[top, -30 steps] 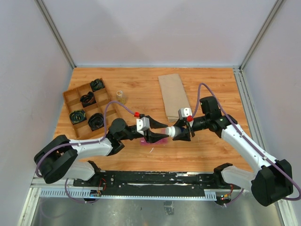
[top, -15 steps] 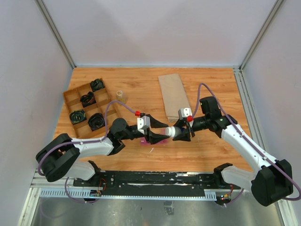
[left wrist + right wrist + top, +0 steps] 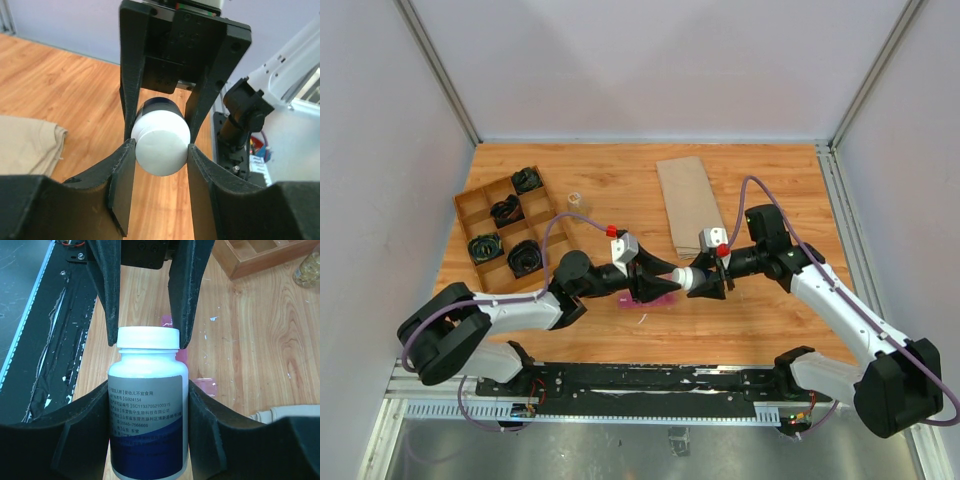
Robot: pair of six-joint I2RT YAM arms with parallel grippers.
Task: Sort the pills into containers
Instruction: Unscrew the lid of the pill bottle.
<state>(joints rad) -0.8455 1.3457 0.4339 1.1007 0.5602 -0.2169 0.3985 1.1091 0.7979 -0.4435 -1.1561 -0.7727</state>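
We only catch bits of the containers (image 3: 665, 298): a translucent magenta-pink strip lying flat on the table (image 3: 620, 190), toward 6 o'clock from its middle, mostly hidden under the left gripper's black fingers.

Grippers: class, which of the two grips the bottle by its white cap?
The left gripper pinches the cap; the right gripper clasps the bottle around its labelled body.

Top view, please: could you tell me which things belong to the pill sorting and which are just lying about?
In the job: white pill bottle, pink container strip.
Lying about: wooden tray, tan folded cloth, small clear bottle.
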